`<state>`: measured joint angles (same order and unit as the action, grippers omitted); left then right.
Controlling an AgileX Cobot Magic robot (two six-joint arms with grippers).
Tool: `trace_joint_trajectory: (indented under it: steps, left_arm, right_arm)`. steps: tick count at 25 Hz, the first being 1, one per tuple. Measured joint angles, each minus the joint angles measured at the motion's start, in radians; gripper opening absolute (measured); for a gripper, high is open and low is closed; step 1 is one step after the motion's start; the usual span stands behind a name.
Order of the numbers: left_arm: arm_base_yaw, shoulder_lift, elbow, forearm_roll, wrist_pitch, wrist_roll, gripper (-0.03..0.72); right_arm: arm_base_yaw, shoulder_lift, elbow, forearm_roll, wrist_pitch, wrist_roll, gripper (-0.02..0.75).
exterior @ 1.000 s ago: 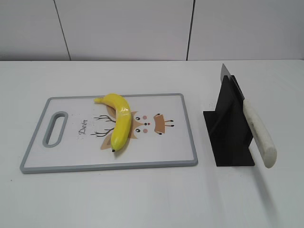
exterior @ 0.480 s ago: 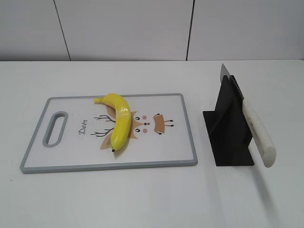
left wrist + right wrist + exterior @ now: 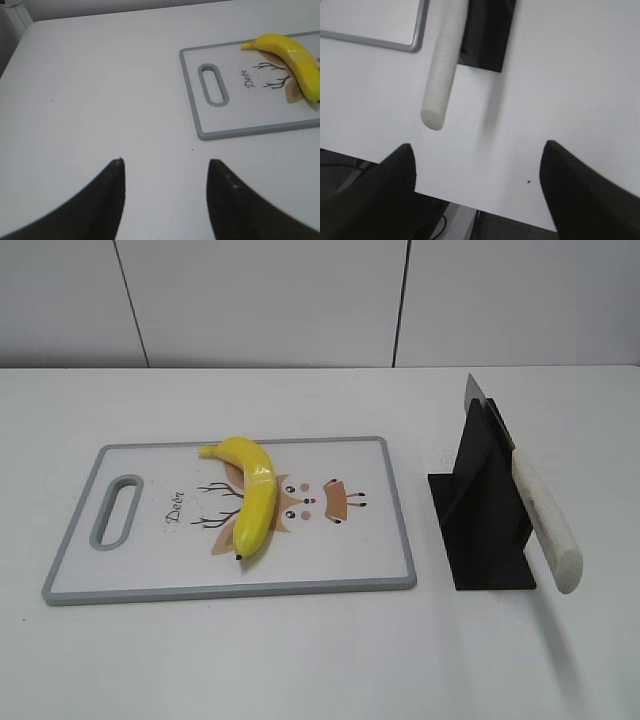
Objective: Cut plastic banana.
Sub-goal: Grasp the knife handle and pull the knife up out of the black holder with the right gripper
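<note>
Both pincers (image 3: 165, 165) (image 3: 477, 150) agape, empty.

One glossy bright-yellow curved plastic banana (image 3: 251, 498) with dark tips is counted. One white rectangular cutting board (image 3: 340, 555) with a grey rim, a single slot handle and one printed deer face is seen on the one white table (image 3: 300, 650). One black angular knife stand (image 3: 482, 510) is present, and one knife (image 3: 540, 510) with a white handle and a grey blade is lodged in it. Two dark claws are counted, one in each wrist view: the left claw (image 3: 165, 165) and the right claw (image 3: 477, 150), each shown with two fingers spread apart.
</note>
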<state>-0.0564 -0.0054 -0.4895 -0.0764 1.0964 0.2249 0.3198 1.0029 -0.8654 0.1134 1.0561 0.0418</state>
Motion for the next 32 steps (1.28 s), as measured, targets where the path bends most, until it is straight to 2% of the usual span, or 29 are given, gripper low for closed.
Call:
trace_joint_trajectory:
  steps: [2,4,13,21,25,27,29,32]
  left_arm:
    - [0.000,0.000,0.000,0.000,0.000,0.000,0.489]
    - [0.000,0.000,0.000,0.000,0.000,0.000,0.489]
    - [0.000,0.000,0.000,0.000,0.000,0.000,0.489]
    - [0.000,0.000,0.000,0.000,0.000,0.000,0.489]
    - [0.000,0.000,0.000,0.000,0.000,0.000,0.489]
    - [0.000,0.000,0.000,0.000,0.000,0.000,0.489]
    - [0.000,0.000,0.000,0.000,0.000,0.000,0.489]
    - [0.000,0.000,0.000,0.000,0.000,0.000,0.489]
  right_arm:
    - [0.066,0.065,-0.037,-0.022,0.000,0.048,0.590]
    - [0.087,0.131,-0.069,-0.023,0.000,0.077,0.590]
    - [0.091,0.415,-0.116,-0.018,-0.050,0.130,0.590]
    - [0.091,0.564,-0.116,0.022,-0.119,0.152,0.577]
    - [0.091,0.585,-0.116,0.058,-0.121,0.152,0.470]
    - [0.091,0.585,-0.116,0.060,-0.122,0.152,0.362]
    - [0.091,0.585,-0.116,0.053,-0.119,0.160,0.200]
    - [0.088,0.585,-0.116,0.041,-0.116,0.177,0.176]
